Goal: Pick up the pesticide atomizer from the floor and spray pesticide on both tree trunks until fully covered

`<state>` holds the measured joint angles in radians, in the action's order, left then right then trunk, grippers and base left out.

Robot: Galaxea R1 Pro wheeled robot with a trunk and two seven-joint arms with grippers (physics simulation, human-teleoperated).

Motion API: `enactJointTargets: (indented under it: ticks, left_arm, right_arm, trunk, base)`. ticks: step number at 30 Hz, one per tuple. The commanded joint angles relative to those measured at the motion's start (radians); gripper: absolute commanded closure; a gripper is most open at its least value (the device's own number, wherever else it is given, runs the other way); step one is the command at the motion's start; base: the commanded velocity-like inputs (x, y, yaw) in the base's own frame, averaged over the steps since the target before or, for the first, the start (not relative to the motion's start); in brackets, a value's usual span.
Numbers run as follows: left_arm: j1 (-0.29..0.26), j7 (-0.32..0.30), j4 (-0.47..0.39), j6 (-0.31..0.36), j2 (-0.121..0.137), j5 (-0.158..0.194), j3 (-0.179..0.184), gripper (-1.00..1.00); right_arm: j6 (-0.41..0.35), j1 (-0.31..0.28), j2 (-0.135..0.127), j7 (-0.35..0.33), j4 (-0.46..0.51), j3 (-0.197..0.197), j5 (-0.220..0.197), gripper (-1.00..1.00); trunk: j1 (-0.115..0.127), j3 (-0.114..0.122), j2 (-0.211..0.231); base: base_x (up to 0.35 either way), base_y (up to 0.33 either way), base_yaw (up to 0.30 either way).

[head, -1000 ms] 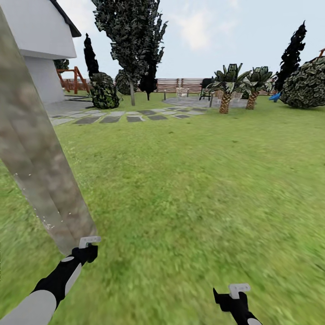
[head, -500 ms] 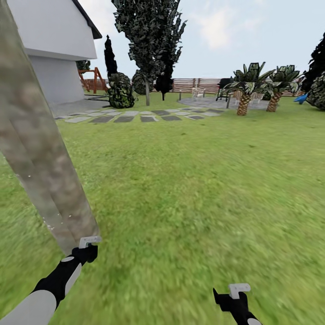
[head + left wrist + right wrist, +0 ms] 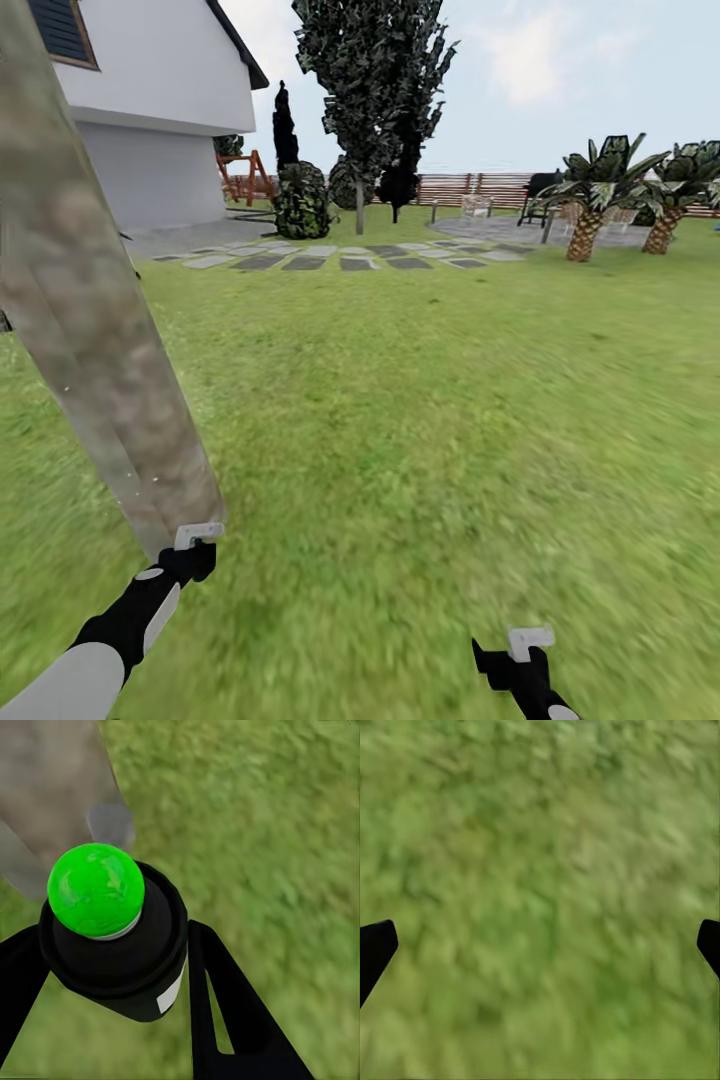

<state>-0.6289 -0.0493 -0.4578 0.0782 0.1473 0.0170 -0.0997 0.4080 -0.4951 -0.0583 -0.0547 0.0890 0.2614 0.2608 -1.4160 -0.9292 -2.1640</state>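
Now your left gripper (image 3: 112, 967) clamps atomizer (image 3: 112, 937); tree trunk (image 3: 90, 310) just beyond nozzle (upright); right gripper (image 3: 540, 945) jaws apart.

Tree trunk (image 3: 95, 330) just beyond the left claw (image 3: 112, 967), top cut by the picture's edge, its base hidden behind the claw, grass (image 3: 540, 885) beneath the right claw (image 3: 540, 945) blurred, both fingertips cropped

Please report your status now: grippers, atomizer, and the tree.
Left gripper shut on atomizer. Right gripper open, over grass. Tree trunk close at left, few white specks. Nothing in the way.
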Motion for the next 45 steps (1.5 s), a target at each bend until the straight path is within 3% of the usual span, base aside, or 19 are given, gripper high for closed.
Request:
enactJointTargets:
  ticks: [1,18,37,41,43,45]
  left_arm:
    - [0.0,0.0,0.0,0.0,0.0,0.0,0.0,1.0]
    - [0.0,0.0,0.001,0.0,0.0,0.0,0.0,1.0]
    - [0.0,0.0,-0.002,-0.001,0.003,0.0,-0.001,1.0]
    - [-0.001,0.002,-0.037,0.003,0.001,0.003,-0.002,1.0]
    - [-0.001,0.014,-0.11,0.015,0.0,0.001,-0.002,1.0]
    - [-0.002,0.075,-0.206,0.054,-0.003,0.002,0.0,1.0]
  right_arm:
    - [0.0,0.0,0.0,0.0,0.0,0.0,0.0,-1.0]
    - [0.0,0.0,0.0,0.0,0.0,0.0,0.0,-1.0]
    - [0.0,0.0,0.0,0.0,0.0,0.0,0.0,-1.0]
    - [0.0,0.0,0.0,0.0,0.0,0.0,0.0,-1.0]
    - [0.0,0.0,0.0,0.0,0.0,0.001,0.0,-1.0]
    - [-0.001,0.0,0.0,0.0,0.0,0.0,0.0,-1.0]
  trunk:
    - [0.0,0.0,0.0]
    - [0.0,0.0,0.0]
    - [0.0,0.0,0.0]
    - [0.0,0.0,0.0]
    - [0.0,0.0,0.0]
    - [0.0,0.0,0.0]
  base:
    - [0.139,-0.245,0.208]
    - [0.129,-0.243,0.208]
    - [0.003,-0.005,0.228]
    - [0.0,0.0,0.214]
    - [0.0,0.0,0.074]
    - [0.0,0.0,0.012]
